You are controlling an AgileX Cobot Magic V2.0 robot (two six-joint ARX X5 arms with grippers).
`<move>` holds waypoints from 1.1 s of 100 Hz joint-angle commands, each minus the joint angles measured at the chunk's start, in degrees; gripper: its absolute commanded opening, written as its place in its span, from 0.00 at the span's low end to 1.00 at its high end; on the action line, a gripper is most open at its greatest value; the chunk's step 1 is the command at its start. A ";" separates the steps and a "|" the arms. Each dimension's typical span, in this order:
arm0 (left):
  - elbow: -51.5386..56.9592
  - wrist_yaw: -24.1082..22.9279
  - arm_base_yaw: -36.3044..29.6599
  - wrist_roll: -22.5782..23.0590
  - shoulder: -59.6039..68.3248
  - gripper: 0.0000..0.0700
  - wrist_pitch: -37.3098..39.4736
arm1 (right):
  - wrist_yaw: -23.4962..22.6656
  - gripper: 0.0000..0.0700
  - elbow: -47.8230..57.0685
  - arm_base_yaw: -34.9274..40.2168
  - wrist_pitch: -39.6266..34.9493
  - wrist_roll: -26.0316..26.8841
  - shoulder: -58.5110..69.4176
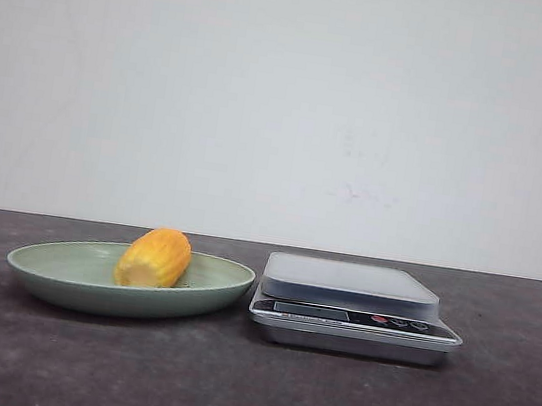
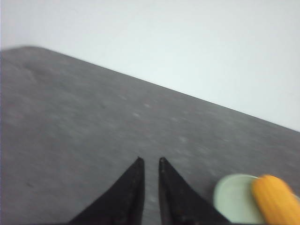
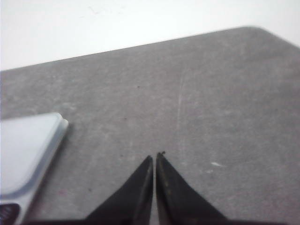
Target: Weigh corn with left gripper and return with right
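- Left gripper (image 2: 150,161): only the two black fingertips show at the bottom centre of its wrist picture, the rest cut off by the lower edge. A narrow gap parts the tips and they grasp nothing; whether that counts as released or clenched I cannot tell.
- Right gripper (image 3: 155,157): tips meet at the bottom centre, clenched on nothing, body cut off below.
- Neither arm appears in the front picture.
- Both wrist pictures are blurred.
- Corn (image 1: 154,258) lies on its side in the green plate (image 1: 50,263), left of centre, pale cut end facing the camera.
- Scale (image 1: 349,307) sits just right of the plate on the table (image 1: 244,391), its display too small to read.
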 commanded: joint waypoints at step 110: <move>51.21 5.70 -24.09 1.92 64.70 0.66 -11.78 | -6.84 0.77 45.40 5.31 -20.17 -2.49 31.74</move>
